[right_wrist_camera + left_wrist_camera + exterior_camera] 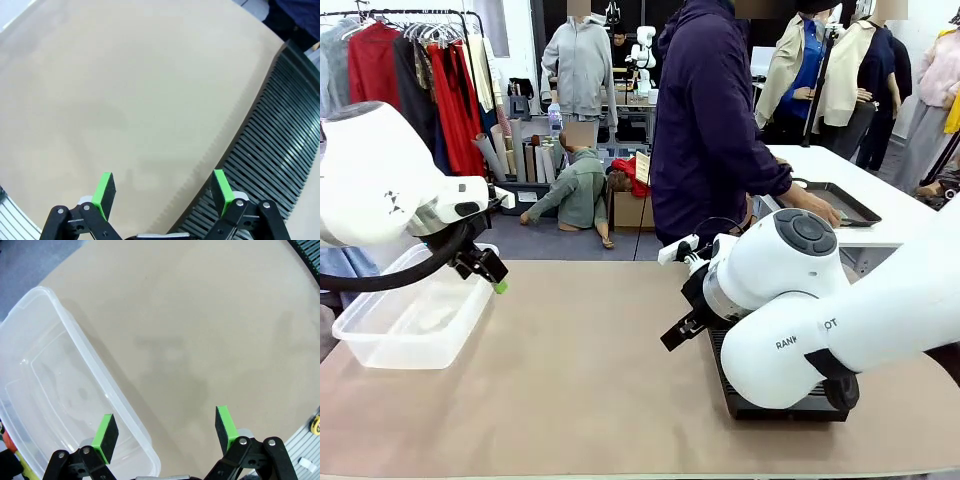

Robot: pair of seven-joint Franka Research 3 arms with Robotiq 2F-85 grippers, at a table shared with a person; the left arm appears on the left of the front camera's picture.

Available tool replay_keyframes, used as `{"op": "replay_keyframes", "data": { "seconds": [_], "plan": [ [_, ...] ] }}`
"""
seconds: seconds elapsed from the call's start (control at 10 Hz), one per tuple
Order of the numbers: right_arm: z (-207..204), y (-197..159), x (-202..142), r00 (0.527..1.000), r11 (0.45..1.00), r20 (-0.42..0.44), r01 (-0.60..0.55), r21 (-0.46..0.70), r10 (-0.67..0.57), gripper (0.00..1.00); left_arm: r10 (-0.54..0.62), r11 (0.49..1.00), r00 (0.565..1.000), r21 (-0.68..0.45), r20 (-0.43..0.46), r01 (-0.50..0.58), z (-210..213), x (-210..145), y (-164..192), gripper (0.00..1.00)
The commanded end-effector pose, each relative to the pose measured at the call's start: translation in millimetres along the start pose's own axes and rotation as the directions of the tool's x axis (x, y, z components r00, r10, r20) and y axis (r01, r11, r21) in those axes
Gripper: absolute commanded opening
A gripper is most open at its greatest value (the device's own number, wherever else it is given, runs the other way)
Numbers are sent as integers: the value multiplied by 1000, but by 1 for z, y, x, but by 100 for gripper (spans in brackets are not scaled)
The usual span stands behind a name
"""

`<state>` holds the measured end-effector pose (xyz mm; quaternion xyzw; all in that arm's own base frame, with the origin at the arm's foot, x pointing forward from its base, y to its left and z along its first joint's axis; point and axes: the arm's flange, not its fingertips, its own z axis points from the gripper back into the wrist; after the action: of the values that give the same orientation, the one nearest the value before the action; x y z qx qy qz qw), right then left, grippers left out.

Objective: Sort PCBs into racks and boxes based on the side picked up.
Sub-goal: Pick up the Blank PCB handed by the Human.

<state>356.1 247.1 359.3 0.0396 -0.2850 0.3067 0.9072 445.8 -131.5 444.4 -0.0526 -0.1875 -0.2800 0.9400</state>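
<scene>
Counted on the bench (570,380): one tub (380,345), one rack (770,410), two arms, two sets of fingers. Found the tub, clear and open side up, well to the left of the rack, at the bench's left end. Noted one person (710,130) in a dark top beyond the rack at the far side, with a hand (817,208) at the edge of one black tray (845,203) on a white table farther back.

Saw from the left wrist the left fingers (106,436) spread wide and gripping nothing, with one green pad above the tub's rim and the other above bare bench on the side toward the rack. Caught a dark slotted corner, likely the rack, at that view's top right. Could not read the gap between those fingers from the front; made out only black links and a green tip above the tub's far corner.

Saw from the right wrist the right fingers (105,192) likewise wide apart and holding nothing, with one pad above the rack's toothed edge and the other above bare bench beside the rack. Showed there the rack's many fine parallel slots, mostly hidden behind the right arm in the front view.
</scene>
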Motion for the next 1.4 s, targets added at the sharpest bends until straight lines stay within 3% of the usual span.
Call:
{"op": "replay_keyframes", "data": {
  "seconds": [0.0, 0.4, 0.7, 0.9, 1.1, 1.3],
  "plan": [
    [3, -1, 2, 1000, 1000, 7, -14, -1, 14, 100, 8, 1000, 1000, -5, 8, -8, -1, -2, 1, 100],
    [1, 0, 1, 1000, 1000, 3, 3, 5, -3, 100, -2, 1000, 1000, 2, -1, 2, 0, 0, -1, 100],
    [67, -67, 36, 993, 993, -11, 119, -19, -119, 100, 11, 994, 998, -111, -63, -18, 19, 16, 26, 100],
    [94, -111, 40, 982, 972, -35, 189, 141, -185, 100, 17, 968, 998, -249, -64, -32, 28, 22, 54, 100],
    [115, -162, 19, 951, 878, -76, 306, 369, -299, 100, 56, 912, 998, -406, -36, -66, 36, 24, 87, 100],
    [135, -193, 2, 902, 719, -56, 377, 584, -428, 100, 87, 804, 996, -592, 30, -53, 47, 24, 110, 100]
  ]
}}
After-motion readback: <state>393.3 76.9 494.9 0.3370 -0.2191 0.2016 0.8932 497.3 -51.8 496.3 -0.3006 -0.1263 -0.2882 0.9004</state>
